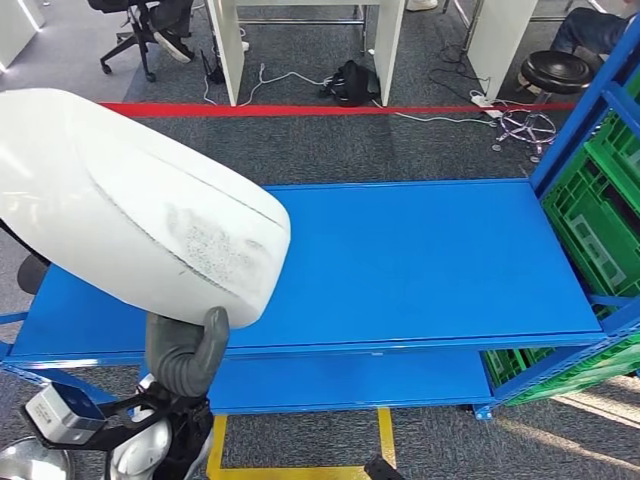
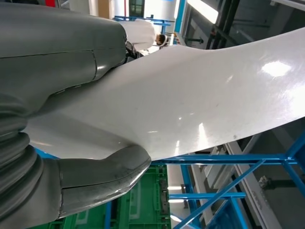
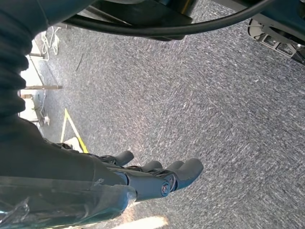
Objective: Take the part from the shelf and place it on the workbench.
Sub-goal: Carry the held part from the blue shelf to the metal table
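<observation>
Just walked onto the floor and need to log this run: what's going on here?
The robot's left hand holds a large white curved part above the left end of the blue workbench; the part has not been set down. In the left wrist view its thumb lies against the panel's edge. The right hand hangs over grey carpet, fingers apart and holding nothing. Green crates sit in the blue shelf on the right.

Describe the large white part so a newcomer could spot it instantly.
Start at the long blue metal workbench. Above its near left end hangs a large smooth white curved plastic panel, gripped from below by the robot's grey left hand. Nothing on the bench itself is white or rounded.
</observation>
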Motion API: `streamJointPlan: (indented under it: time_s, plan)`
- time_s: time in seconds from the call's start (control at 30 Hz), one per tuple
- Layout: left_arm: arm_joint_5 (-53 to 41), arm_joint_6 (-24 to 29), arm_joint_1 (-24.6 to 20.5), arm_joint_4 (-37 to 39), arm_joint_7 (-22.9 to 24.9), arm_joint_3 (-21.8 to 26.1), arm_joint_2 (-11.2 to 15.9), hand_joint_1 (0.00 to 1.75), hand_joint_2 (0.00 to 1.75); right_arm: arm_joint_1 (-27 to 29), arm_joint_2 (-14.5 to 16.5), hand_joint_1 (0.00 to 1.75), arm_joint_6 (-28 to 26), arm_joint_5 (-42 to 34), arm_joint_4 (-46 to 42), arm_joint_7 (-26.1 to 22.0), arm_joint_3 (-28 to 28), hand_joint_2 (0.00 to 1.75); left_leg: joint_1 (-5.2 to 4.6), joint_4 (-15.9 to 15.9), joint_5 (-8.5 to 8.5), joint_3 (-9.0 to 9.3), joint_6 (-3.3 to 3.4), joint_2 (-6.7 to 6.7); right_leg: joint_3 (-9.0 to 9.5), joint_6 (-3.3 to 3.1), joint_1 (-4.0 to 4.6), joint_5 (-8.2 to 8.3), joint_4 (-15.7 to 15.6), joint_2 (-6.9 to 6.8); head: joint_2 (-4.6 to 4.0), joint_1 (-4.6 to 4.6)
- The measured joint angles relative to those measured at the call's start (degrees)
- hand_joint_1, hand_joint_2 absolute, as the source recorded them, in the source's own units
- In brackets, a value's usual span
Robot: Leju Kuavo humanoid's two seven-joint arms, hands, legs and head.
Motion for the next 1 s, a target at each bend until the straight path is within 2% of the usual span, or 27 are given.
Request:
streamJointPlan:
  time_s: [0.07, 0.1, 0.17, 0.2, 0.23, 0.27, 0.3, 0.33, 0.37, 0.4, 0.43, 0.5, 0.53, 0.6, 0.67, 0.77, 0.83, 0.9, 1.0]
  plan:
    - [0.2, -0.1, -0.4, 0.4, 0.1, -0.1, 0.0, 1.69, 1.75, 0.1, 0.0, 0.00, -0.4, 0.0, 0.0, -0.2, 0.0, 1.75, 0.15, -1.9, 0.92, 1.05, 0.88, 0.21, 0.19, 0.38, -0.09, -0.51, 0.1, -0.37, 0.00, 0.06]
    - [0.3, -0.1, -0.6, 0.6, 0.1, -0.1, 0.0, 1.69, 1.75, 0.1, -0.1, 0.00, -0.7, 0.0, 0.0, -0.3, -0.1, 1.75, 0.31, -2.9, 1.52, 1.64, 1.27, 0.36, -0.25, 0.50, -0.04, -1.77, 1.5, -0.63, 0.00, 0.10]
    - [0.3, -0.1, -1.1, 0.8, 0.1, -0.1, 0.0, 1.69, 1.75, 0.0, -0.2, 0.00, -1.0, 0.1, 0.0, -0.5, -0.1, 1.75, 0.52, -3.8, 1.99, 2.05, 1.41, 0.71, -2.35, 0.70, -0.25, -5.72, 7.4, -1.04, 0.00, 0.17]
    - [0.3, -0.1, -1.2, 0.9, 0.1, -0.1, 0.0, 1.69, 1.75, -0.1, -0.3, 0.00, -1.1, 0.1, 0.0, -0.5, -0.1, 1.75, 0.65, -3.8, 2.04, 1.98, 1.26, 0.85, -3.41, 0.99, -0.52, -7.25, 10.4, -1.19, 0.00, 0.17]
    - [0.3, -0.1, -1.2, 1.1, 0.1, -0.1, 0.0, 1.69, 1.75, -0.1, -0.4, 0.00, -1.1, 0.1, 0.0, -0.5, -0.1, 1.75, 0.83, -3.8, 2.04, 1.89, 0.98, 0.96, -3.79, 1.40, -0.87, -7.74, 12.2, -1.37, 0.00, 0.16]
    - [0.3, -0.1, -1.2, 1.2, 0.0, -0.1, 0.1, 1.69, 1.75, -0.1, -0.5, 0.00, -1.2, 0.1, 0.0, -0.5, -0.1, 1.75, 1.12, -3.7, 2.02, 1.78, 0.53, 0.99, -3.26, 1.92, -1.30, -7.13, 12.0, -1.55, 0.00, 0.15]
    - [0.3, 0.0, -1.2, 1.3, 0.0, -0.1, 0.1, 1.69, 1.75, -0.1, -0.7, 0.00, -1.3, 0.1, 0.0, -0.6, -0.1, 1.75, 1.57, -3.5, 1.94, 1.66, -0.09, 0.97, -1.69, 2.52, -1.81, -5.60, 9.7, -1.68, 0.00, 0.15]
    - [0.2, 0.0, -1.2, 1.4, 0.0, -0.1, 0.1, 1.69, 1.75, 0.1, -0.9, 0.00, -1.3, 0.1, 0.0, -0.7, -0.2, 1.75, 2.07, -3.1, 1.76, 1.48, -0.83, 0.94, 0.43, 3.39, -2.32, -4.20, 6.1, -1.71, 0.00, 0.17]
    - [0.0, 0.2, -1.2, 1.4, 0.0, -0.1, 0.1, 1.69, 1.75, 0.2, -1.0, 0.00, -1.2, 0.1, 0.0, -1.0, -0.3, 1.75, 2.35, -2.6, 1.57, 1.18, -1.65, 0.88, 2.32, 4.03, -2.54, -3.31, 3.3, -1.49, 0.00, 0.35]
    - [-0.2, 0.3, -1.1, 1.4, 0.0, -0.1, 0.1, 1.69, 1.75, 0.3, -1.1, 0.00, -1.0, 0.0, 0.0, -1.5, -0.4, 1.75, 2.49, -2.0, 1.36, 0.88, -2.37, 0.82, 3.29, 4.12, -2.73, -2.97, 1.6, -1.14, 0.00, 0.55]
    - [-0.5, 0.4, -1.2, 1.4, 0.0, -0.1, 0.1, 1.69, 1.75, 0.4, -1.1, 0.00, -0.7, 0.0, 0.0, -2.2, -0.5, 1.75, 2.45, -1.3, 1.25, 0.54, -2.95, 0.73, 3.43, 3.73, -2.80, -3.42, 1.2, -0.77, 0.00, 0.58]
    - [-1.0, 0.5, -1.1, 1.3, -0.1, -0.1, 0.1, 1.69, 1.75, 0.6, -1.3, 0.00, 0.0, -0.4, 0.0, -3.3, -1.0, 1.75, 2.31, -0.7, 1.30, 0.15, -3.50, 0.57, 2.63, 2.26, -3.10, -3.83, 2.0, -0.33, 0.00, 0.21]
    - [-1.3, 0.5, -1.1, 1.2, -0.1, -0.1, 0.1, 1.69, 1.75, 0.8, -1.4, 0.00, 0.1, -0.7, 0.0, -3.8, -1.2, 1.75, 2.29, -0.6, 1.37, 0.09, -3.57, 0.53, 2.48, 1.90, -3.26, -3.90, 2.1, -0.31, 0.00, -0.09]
    - [-1.6, 0.5, -1.1, 1.1, -0.1, -0.1, 0.1, 1.69, 1.75, 1.2, -1.5, 0.00, 0.2, -1.1, 0.0, -4.7, -1.5, 1.75, 2.30, -0.8, 1.41, 0.26, -3.59, 0.54, 2.11, 1.60, -3.54, -3.51, 2.1, -0.19, 0.00, -0.42]
    - [-1.9, 0.5, -1.1, 1.0, -0.1, -0.1, 0.1, 1.69, 1.75, 1.3, -1.7, 0.00, 0.3, -1.1, 0.0, -5.6, -1.8, 1.75, 2.33, -0.8, 1.89, 0.51, -3.36, 0.54, 1.56, 1.19, -3.69, -3.12, 2.1, 0.09, 0.00, -0.93]
    - [-2.2, 0.6, -0.9, 0.8, -0.2, -0.1, 0.1, 1.69, 1.75, 1.4, -1.8, 0.00, 0.4, -1.1, 0.0, -6.7, -2.0, 1.75, 2.32, -0.8, 3.72, 0.36, -2.23, 0.48, 0.83, 0.82, -3.40, -2.68, 2.1, 0.27, 0.00, -1.72]
    - [-2.2, 0.7, -0.8, 0.7, -0.2, 0.0, 0.1, 1.69, 1.75, 1.5, -2.0, 0.00, 0.4, -1.2, 0.0, -7.4, -2.3, 1.75, 2.39, -0.8, 3.75, 0.21, -2.25, 0.47, 0.66, 0.72, -3.08, -2.60, 2.1, 0.24, 0.00, -1.77]
    - [-2.2, 0.7, -0.7, 0.5, -0.2, 0.0, 0.1, 1.69, 1.75, 1.5, -2.1, 0.00, 0.4, -1.3, 0.0, -7.9, -2.5, 1.75, 2.51, -1.2, 2.86, 0.41, -2.71, 0.57, 0.57, 0.65, -2.77, -2.69, 2.2, 0.12, 0.00, -1.78]
    - [-2.2, 0.7, -0.5, 0.4, -0.2, 0.0, 0.0, 1.69, 1.75, 1.6, -2.2, 0.00, 0.4, -1.4, 0.0, -8.2, -2.7, 1.75, 2.89, -2.3, 1.38, 0.78, -4.89, 0.70, 0.38, 0.59, -2.36, -2.79, 2.2, -0.31, 0.00, -1.72]
